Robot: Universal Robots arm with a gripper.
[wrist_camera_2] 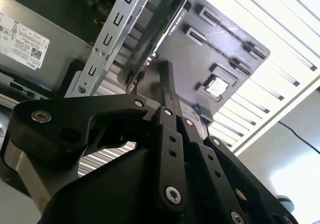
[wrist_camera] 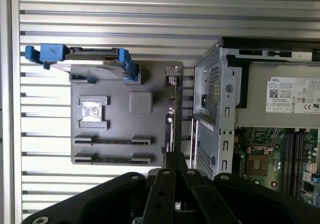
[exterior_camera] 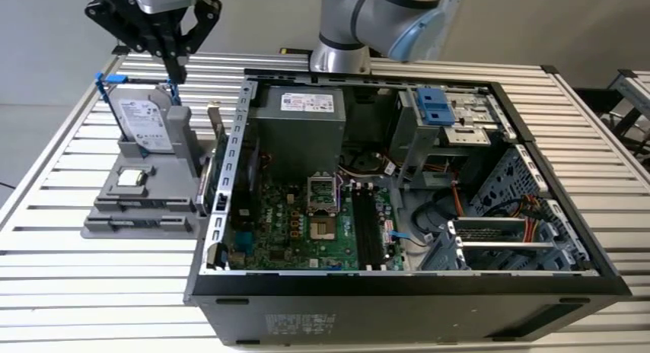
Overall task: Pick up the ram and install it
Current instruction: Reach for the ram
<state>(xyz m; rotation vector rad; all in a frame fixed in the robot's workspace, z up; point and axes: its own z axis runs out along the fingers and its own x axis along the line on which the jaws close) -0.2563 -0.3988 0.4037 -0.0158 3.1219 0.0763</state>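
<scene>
Exterior view, upper left of frame: the gripper (exterior_camera: 176, 71) hangs above the gray parts fixture (exterior_camera: 112, 224), fingertips pointing down. It sits just off the top corner of the hard drive (exterior_camera: 142, 123), with a gap between them. The jaws sit together. Neither wrist view shows a gap between them, and nothing is held.

The hard drive stands upright on the fixture, with blue tabs at its top. Lower in the frame, a small square processor chip (exterior_camera: 130, 178) lies flat in its pocket.

The expansion card is a thin green board standing on its long edge along the fixture's right side, just beside the perforated side wall of the computer case (exterior_camera: 406, 315). It is below the gripper and apart from it. In the first wrist view the expansion card runs in line with the gripper (wrist_camera: 175, 158), and two long slotted holders (wrist_camera: 112, 140) lie beside it.

Centre of the exterior view: the case is open, with the power supply (exterior_camera: 304, 117) above the motherboard (exterior_camera: 294, 231). The black memory slots (exterior_camera: 368, 231) are right of the processor socket (exterior_camera: 323, 205).

Top centre: the robot arm (exterior_camera: 376, 18) stands behind the case. Everything sits on a slatted table (exterior_camera: 81, 292).
</scene>
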